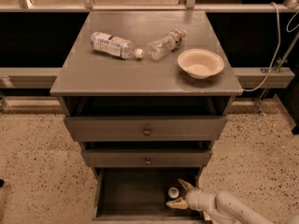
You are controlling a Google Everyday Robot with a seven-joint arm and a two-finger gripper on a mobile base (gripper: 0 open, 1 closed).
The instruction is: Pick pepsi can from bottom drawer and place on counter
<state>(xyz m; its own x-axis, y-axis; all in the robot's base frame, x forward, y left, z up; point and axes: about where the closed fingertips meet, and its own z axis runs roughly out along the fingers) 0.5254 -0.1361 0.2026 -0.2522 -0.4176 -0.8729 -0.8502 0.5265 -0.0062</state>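
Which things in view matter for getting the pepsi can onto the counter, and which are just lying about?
For the job: pepsi can, upright in the bottom drawer; counter; tool, open, one finger each side of the can.

Lying about, all on the counter: left water bottle; right water bottle; bowl.

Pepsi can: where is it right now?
In the camera view the pepsi can stands upright at the right side of the bottom drawer, between the fingers of the open claw.
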